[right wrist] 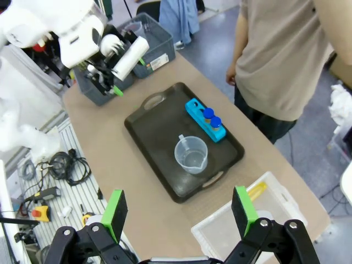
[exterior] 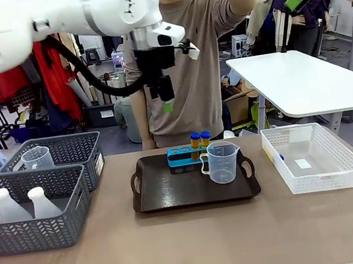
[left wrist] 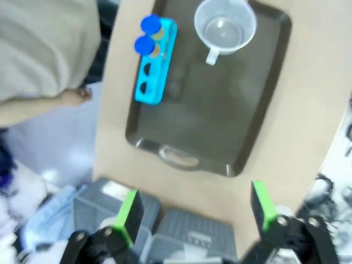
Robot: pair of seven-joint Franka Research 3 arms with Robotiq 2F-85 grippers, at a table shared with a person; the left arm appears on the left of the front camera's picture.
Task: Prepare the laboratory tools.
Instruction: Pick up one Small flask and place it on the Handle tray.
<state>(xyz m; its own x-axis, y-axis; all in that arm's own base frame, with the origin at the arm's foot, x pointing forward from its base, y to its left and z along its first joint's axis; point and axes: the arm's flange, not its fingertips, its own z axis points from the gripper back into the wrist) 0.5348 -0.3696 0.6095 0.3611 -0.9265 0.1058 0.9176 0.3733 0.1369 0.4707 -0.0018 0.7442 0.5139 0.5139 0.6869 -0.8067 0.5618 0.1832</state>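
- You're partway through, by my reading: the dark tray point(exterior: 173, 195) at table centre already carries the blue rack point(exterior: 181, 154) along its 12 o'clock edge, with two blue-capped tubes point(exterior: 199, 139) seated at the rack's 3 o'clock end.
- The clear beaker point(exterior: 221, 162) stands on the tray at 2 o'clock, just in front of those tubes.
- Left to do, I'd say: two rack holes gape empty, and one more tube point(right wrist: 254, 192) lies in the white mesh basket point(exterior: 351, 169) at 3 o'clock of the tray.
- At 9 o'clock, two white bottles point(exterior: 41, 202) wait in the near grey basket point(exterior: 39, 235); a second beaker point(exterior: 37, 157) sits in the far grey basket point(exterior: 79, 146).
- Your left gripper point(left wrist: 195, 212) hangs high over the tray, fingers spread wide, nothing between them.
- Your right gripper point(right wrist: 180, 212) is up high too, wide apart and empty.
- Watch the person point(exterior: 198, 55) at 12 o'clock, close behind the rack, and the beaker crowding the tubes.
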